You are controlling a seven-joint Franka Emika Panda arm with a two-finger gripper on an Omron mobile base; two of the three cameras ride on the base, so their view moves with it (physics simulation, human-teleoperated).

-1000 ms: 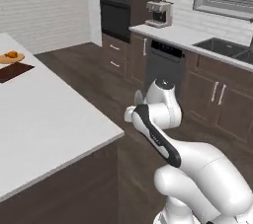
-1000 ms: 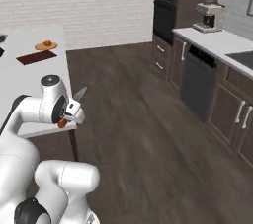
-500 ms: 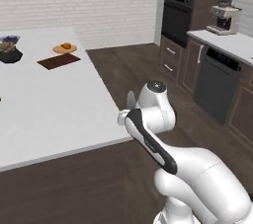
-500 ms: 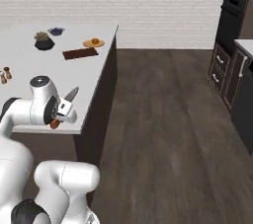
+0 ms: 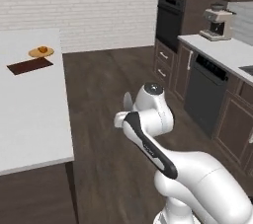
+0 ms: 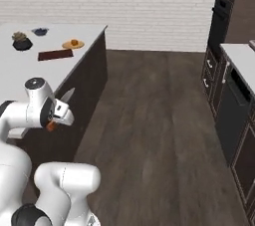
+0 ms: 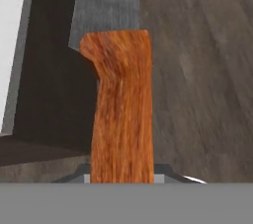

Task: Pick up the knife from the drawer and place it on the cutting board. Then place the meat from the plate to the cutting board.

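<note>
The white-topped bench (image 6: 30,58) stands to the robot's left over a dark wooden floor (image 6: 149,120), its dark side panel facing the open aisle. Along the right wall run dark cabinets, a built-in oven (image 5: 170,13) and a counter carrying a coffee machine (image 5: 217,20).

The white arm (image 5: 148,141) is folded tightly above its base: the upper link rises, bends back at the elbow, and the wrist is tucked in close to the body, off the near corner of the bench and over the floor. The tool (image 6: 59,115) points down toward the floor.

The tool is clamped on the knife (image 6: 63,101) by its orange-brown handle; the silver blade juts up and ahead, tilted toward the bench edge. In the hand view the knife (image 7: 121,104) runs straight away from the camera, handle near and blade far.

On the far part of the bench lies the dark cutting board (image 6: 55,55), flat. Just beyond it sits the plate (image 6: 72,45), carrying the meat (image 6: 74,43). Farther left are a dark plant pot (image 6: 22,44) and a blue-filled bowl (image 6: 40,32).
</note>
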